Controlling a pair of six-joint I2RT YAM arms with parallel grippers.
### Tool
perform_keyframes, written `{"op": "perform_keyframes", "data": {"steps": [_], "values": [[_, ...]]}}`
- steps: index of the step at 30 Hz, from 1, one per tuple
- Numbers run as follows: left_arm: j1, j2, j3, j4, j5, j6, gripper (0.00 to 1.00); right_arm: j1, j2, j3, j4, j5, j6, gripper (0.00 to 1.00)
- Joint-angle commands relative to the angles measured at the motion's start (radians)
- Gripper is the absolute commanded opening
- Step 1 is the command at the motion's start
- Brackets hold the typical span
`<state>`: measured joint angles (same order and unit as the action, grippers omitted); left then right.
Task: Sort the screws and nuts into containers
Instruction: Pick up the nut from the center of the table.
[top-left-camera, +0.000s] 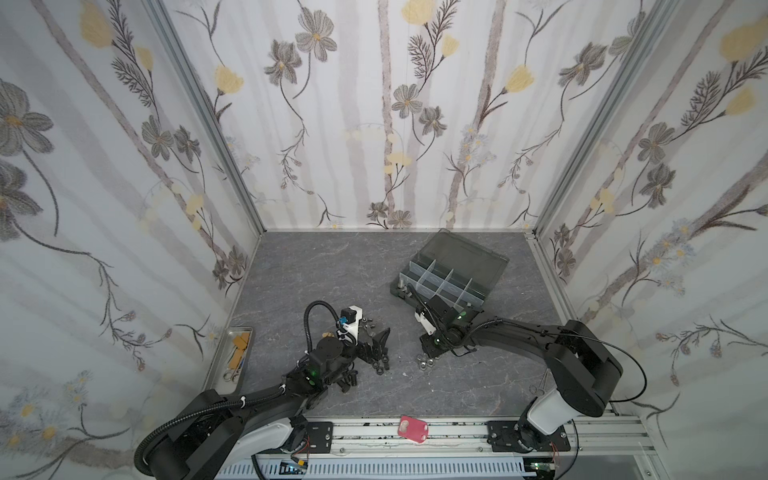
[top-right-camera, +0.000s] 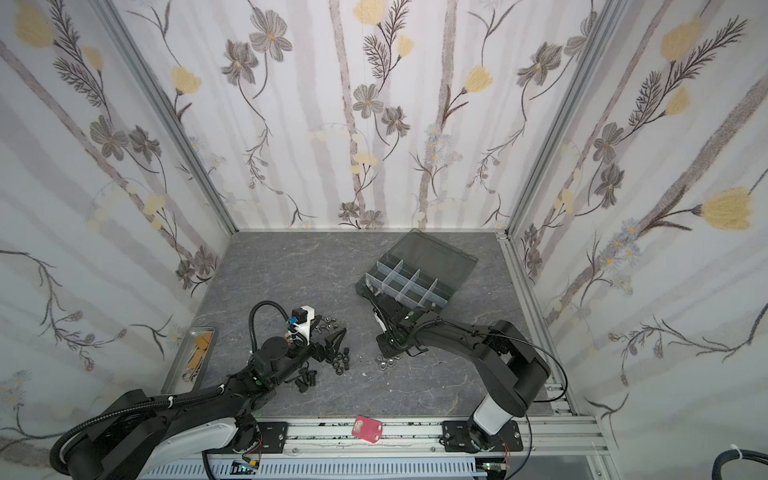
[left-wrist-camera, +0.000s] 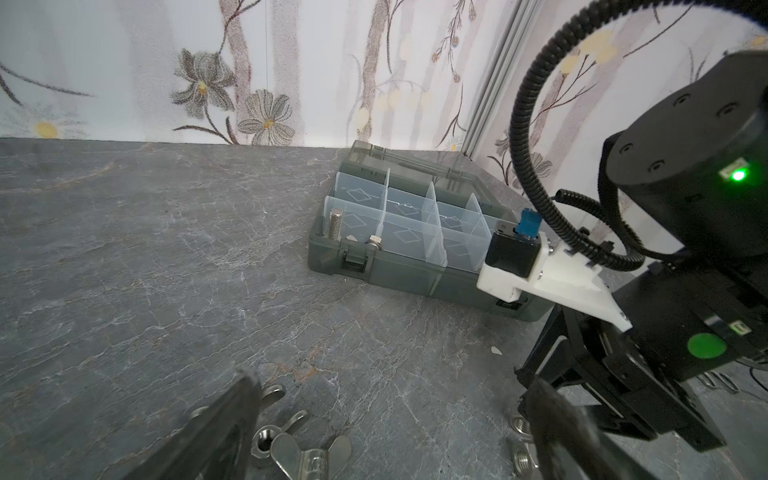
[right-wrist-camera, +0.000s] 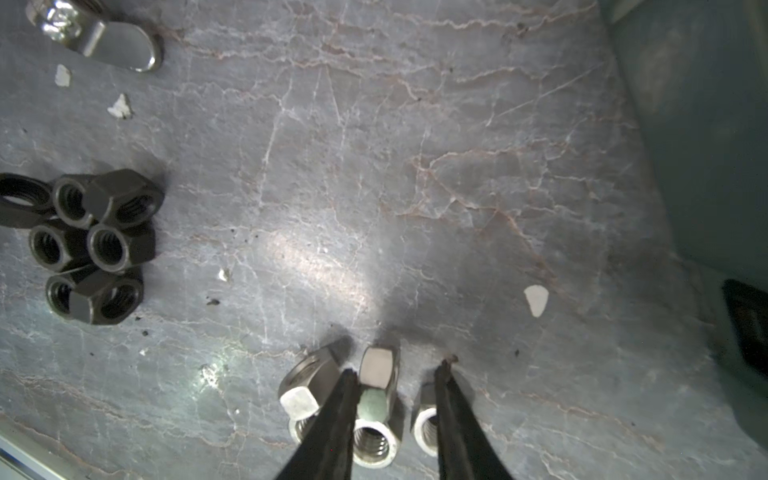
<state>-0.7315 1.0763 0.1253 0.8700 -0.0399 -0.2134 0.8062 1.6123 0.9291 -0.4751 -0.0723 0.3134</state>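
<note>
Nuts (right-wrist-camera: 372, 442) silver, clustered near centre, box (left-wrist-camera: 395, 276) far right | right gripper (right-wrist-camera: 397, 370) parted, straddling several nuts, gripping nothing | left gripper (left-wrist-camera: 395, 382) wide open, empty | judged best: centre on flats, close squarely, clear neighbours.

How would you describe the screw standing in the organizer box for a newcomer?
Find the dark grey organizer box, lid open, at the back right of the table. In its end cell by the front latch stands a silver screw. It is upright, threaded end up; the silver piece in the same cell sits much lower.
</note>
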Motion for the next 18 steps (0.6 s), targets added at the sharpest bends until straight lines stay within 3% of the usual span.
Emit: {"op": "perform_keyframes", "data": {"steps": [1,7,18], "values": [[0.0,0.012,0.002,0.051,0.005,-0.007,1.0,0.007,0.01,-0.003,-0.011,-0.002,0.005,0.35],[0.0,0.018,0.0,0.057,0.006,-0.009,1.0,0.007,0.045,-0.001,0.011,0.001,0.021,0.33],[0.0,0.013,-0.003,0.072,0.004,-0.005,1.0,0.007,0.04,0.047,0.02,0.017,0.011,0.08]]}}
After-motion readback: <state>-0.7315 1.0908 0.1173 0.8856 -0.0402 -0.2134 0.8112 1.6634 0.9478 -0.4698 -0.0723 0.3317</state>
